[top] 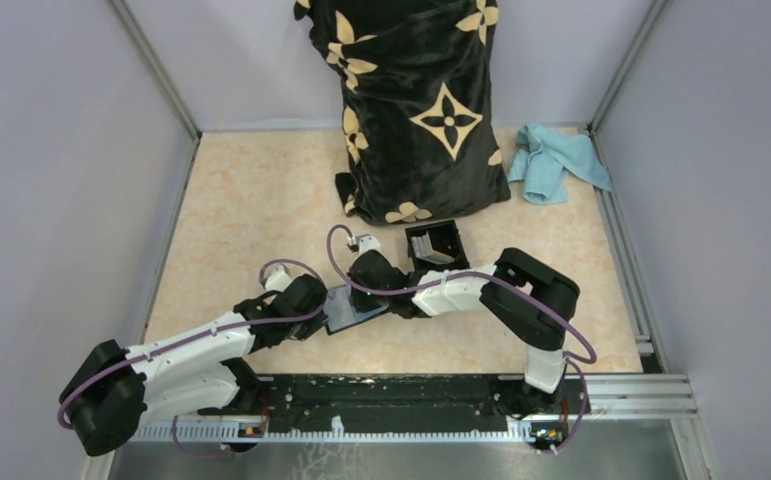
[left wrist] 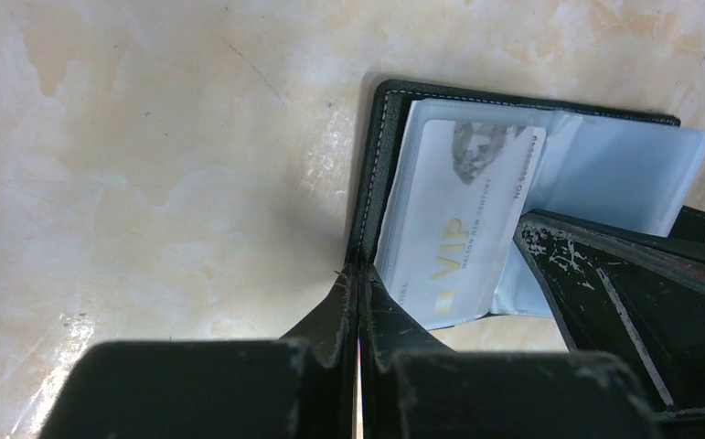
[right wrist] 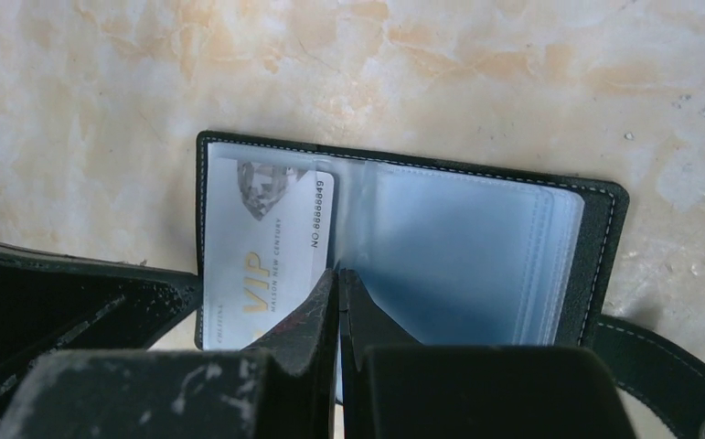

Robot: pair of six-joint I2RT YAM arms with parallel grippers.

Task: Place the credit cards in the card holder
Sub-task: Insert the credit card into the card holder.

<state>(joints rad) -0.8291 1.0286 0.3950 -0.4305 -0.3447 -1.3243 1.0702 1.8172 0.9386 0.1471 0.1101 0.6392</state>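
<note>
The card holder (top: 353, 308) lies open on the table between both arms, its black cover (right wrist: 600, 256) framing clear sleeves (right wrist: 458, 256). One light blue credit card (right wrist: 266, 247) marked VIP lies on its left page, seemingly inside a sleeve; it shows again in the left wrist view (left wrist: 463, 219). My left gripper (left wrist: 358, 271) is shut, its tips touching the holder's black outer edge (left wrist: 371, 183). Shut as well, my right gripper (right wrist: 337, 273) rests its tips on the middle fold beside the card. Nothing shows between either pair of fingers.
A rigid black box with cards in it stands just behind the holder. Farther back is a black cloth with gold flowers (top: 416, 100), and a blue towel (top: 556, 160) lies at the back right. The holder's strap tab (right wrist: 668, 366) sticks out sideways.
</note>
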